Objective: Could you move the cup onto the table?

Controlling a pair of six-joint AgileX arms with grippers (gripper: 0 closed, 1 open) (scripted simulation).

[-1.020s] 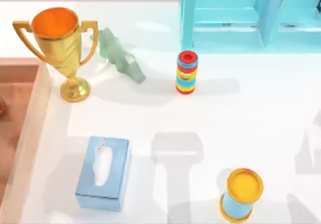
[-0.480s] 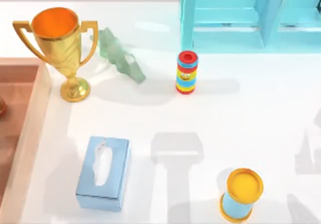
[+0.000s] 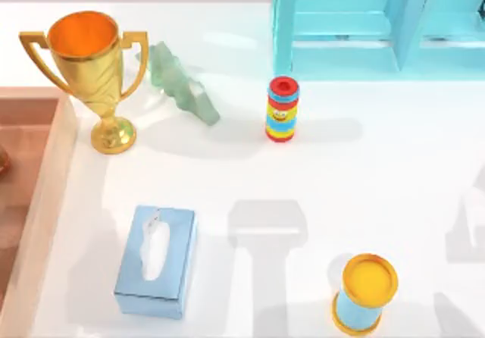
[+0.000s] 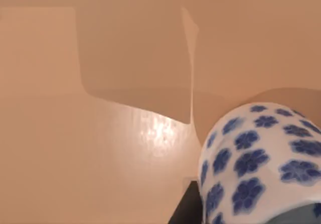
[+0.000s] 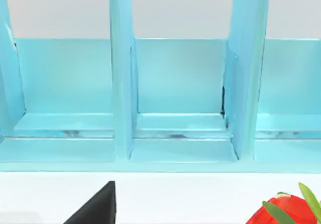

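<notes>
Where tray (image 4: 100, 158) gleams — cup (image 4: 261, 158).

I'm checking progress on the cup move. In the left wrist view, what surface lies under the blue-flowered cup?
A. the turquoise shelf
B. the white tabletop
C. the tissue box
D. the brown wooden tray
D: the blue-flowered cup has the brown wooden tray beneath it, not yet the table.

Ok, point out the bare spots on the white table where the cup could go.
The table is widest open right of the striped toy, between the turquoise shelf and yellow-lidded can. Another patch lies between the tissue box and toy. It is crowded around the trophy.
</notes>
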